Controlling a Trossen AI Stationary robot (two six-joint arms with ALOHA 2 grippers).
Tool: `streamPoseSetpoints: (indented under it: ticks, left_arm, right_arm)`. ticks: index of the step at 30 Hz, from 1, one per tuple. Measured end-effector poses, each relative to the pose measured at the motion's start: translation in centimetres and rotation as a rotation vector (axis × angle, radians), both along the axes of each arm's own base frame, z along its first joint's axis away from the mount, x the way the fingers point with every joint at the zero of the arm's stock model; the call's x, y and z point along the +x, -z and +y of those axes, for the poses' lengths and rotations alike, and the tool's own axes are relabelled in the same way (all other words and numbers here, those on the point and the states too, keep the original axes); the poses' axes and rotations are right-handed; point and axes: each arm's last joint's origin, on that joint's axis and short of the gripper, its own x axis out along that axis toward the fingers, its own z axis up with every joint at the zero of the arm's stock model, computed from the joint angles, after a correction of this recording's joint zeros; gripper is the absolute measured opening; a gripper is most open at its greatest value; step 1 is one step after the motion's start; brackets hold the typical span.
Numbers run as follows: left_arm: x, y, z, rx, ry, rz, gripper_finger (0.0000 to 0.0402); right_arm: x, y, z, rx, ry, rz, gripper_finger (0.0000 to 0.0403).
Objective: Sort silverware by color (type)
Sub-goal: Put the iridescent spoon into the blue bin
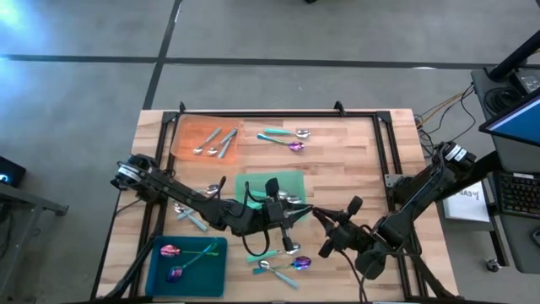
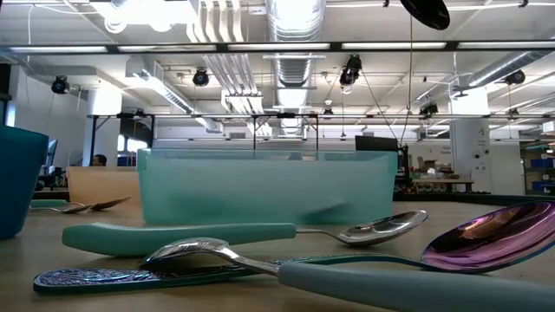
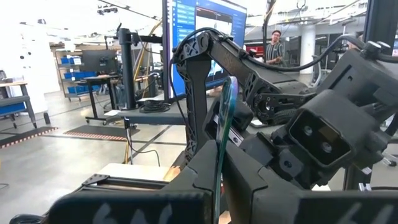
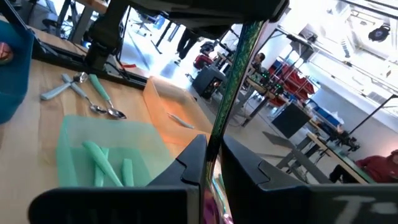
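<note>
Both pincers (image 1: 308, 213) mid-table, closed on the same upright teal-handled utensil (image 4: 231, 81), long axis vertical.

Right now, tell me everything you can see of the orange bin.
The orange bin is a shallow rectangle with raised sides and rounded corners, and it looks like thin, slightly translucent plastic. It lies on the wooden table near the far corner on the left arm's side, just inside the black frame rail. A few silver utensils with bluish handles rest in it, bunched toward one end and lying at a slant. Nothing else touches it.
</note>
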Motion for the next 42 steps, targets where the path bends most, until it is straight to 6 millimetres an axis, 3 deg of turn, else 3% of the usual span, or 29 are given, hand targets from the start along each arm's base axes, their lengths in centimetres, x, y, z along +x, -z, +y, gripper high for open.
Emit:
streamPoseSetpoints:
  ticks: [16, 27, 38, 42]
  left_arm:
    - [0.0, 0.0, 0.0, 0.008, 0.004, 0.016, 0.0]
    - [0.0, 0.6, 0.1, 0.058, -0.017, 0.077, 0.0]
    - [0.4, 0.9, 1.9, 0.111, -0.186, 0.144, 0.0]
    - [-0.1, 1.1, 2.5, 0.152, -0.298, 0.245, 0.0]
  right_arm:
    - [0.1, 0.1, 0.1, 0.177, -0.031, -0.084, 0.0021]
    - [0.1, 0.1, 0.1, 0.147, -0.045, -0.057, 0.0058]
    - [0.0, -0.1, 0.1, 0.206, -0.055, -0.085, 0.0049]
    - [0.0, -0.1, 0.1, 0.205, -0.056, -0.084, 0.0068]
